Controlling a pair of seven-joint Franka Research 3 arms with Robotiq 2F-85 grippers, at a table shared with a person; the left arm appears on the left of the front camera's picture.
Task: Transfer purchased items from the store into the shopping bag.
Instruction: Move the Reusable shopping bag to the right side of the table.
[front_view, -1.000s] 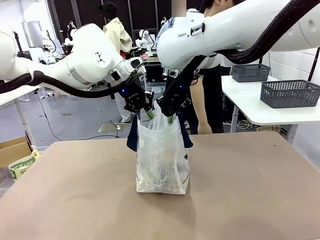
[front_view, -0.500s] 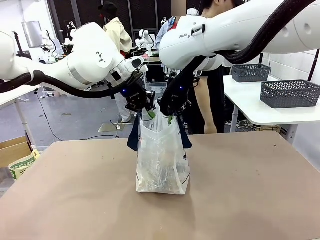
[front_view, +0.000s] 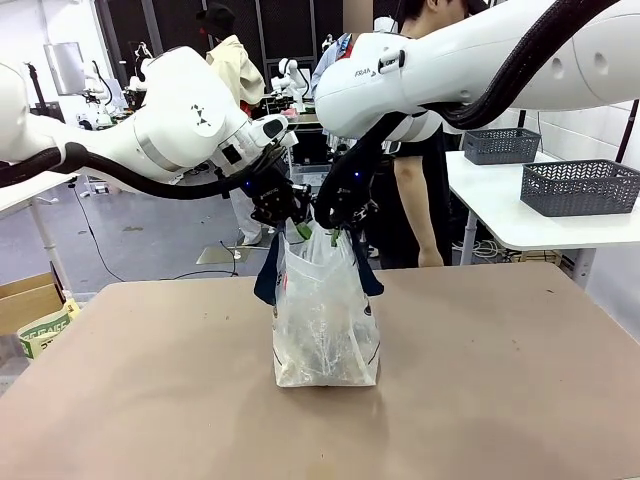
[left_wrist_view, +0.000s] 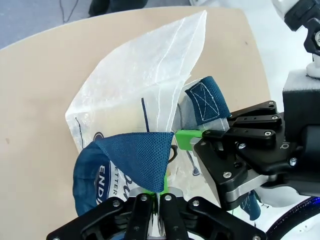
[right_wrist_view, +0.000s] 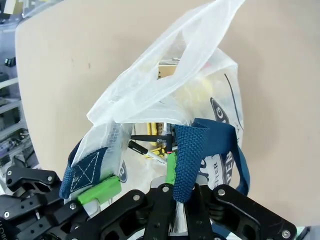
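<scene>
Shopping bag (front_view: 325, 320) stands mid-table (front_view: 500, 400), with purchased items (right_wrist_view: 156, 145) inside as dark & yellowish shapes. L gripper (front_view: 291, 214), at the bag's 11 o'clock, is clamped on one navy handle (left_wrist_view: 137, 157). R gripper (front_view: 337, 218), at 12 o'clock, pinches the other handle (right_wrist_view: 187, 145). Looks loaded, so prob. a release. Open the L gripper and let go of its handle, bag left standing, w/o pulling, else thin plastic may tear.

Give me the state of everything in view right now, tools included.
shopping bag: standing upright on the table, mouth partly open.
left tool: shut on one navy handle of the bag.
right tool: shut on the other navy handle.
purchased items: inside the bag.
lattice baskets: upright on the side table.
</scene>
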